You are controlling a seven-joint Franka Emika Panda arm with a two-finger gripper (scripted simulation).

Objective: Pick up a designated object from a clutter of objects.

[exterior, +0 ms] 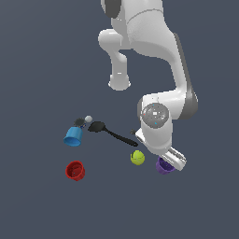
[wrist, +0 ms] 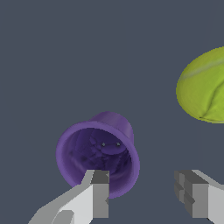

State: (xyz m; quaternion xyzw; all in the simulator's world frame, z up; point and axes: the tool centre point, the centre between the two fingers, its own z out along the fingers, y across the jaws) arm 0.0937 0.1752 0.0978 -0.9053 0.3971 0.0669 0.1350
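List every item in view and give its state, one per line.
purple cup: lying tilted, mouth toward the wrist camera, not gripped
gripper: open, one finger over the cup's rim
yellow-green ball: resting beside the purple cup, apart from it
blue cup: tipped on its side
red cup: mouth showing, tilted
black spatula: lying flat
small white ball: resting by the spatula

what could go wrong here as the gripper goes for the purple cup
1. In the wrist view the purple cup sits off-centre of the open gripper, with one finger over its rim; closing now may pinch the rim or knock the cup away.
2. The yellow-green ball lies close by and could get nudged.
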